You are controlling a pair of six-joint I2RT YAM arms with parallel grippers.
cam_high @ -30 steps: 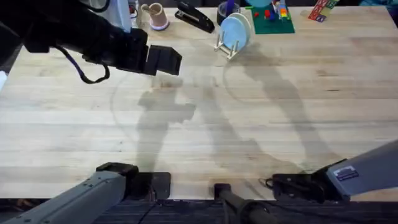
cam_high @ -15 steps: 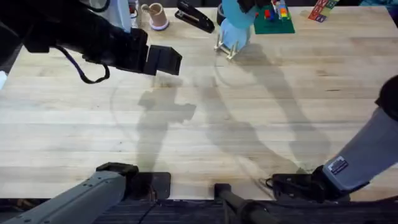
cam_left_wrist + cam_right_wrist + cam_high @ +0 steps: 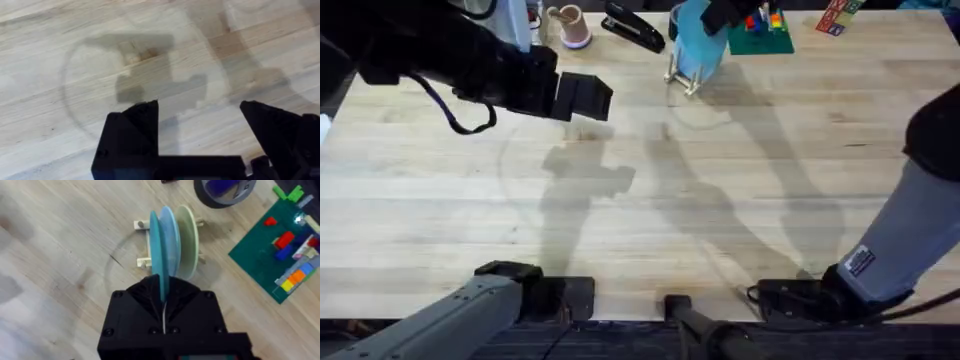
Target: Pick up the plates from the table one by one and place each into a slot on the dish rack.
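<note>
Right black two-finger gripper [image 3: 164, 296] pinched shut on the edge of a round turquoise plastic plate [image 3: 159, 245], held upright over the small pale wooden dish rack [image 3: 143, 244]. Turquoise plate just beside a pale light blue plate [image 3: 173, 237] and a paler, perhaps greenish, plate [image 3: 188, 240], both on edge in the rack's slots. Left black gripper [image 3: 200, 112] spread wide open above bare light wooden table [image 3: 45, 55], holding nothing, well apart from the rack

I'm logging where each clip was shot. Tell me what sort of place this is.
Probably a lab or workshop bench, not a kitchen: two robot arms work at a butcher-block table, and a stapler, a green brick baseplate and a dish rack share its far edge.
</note>
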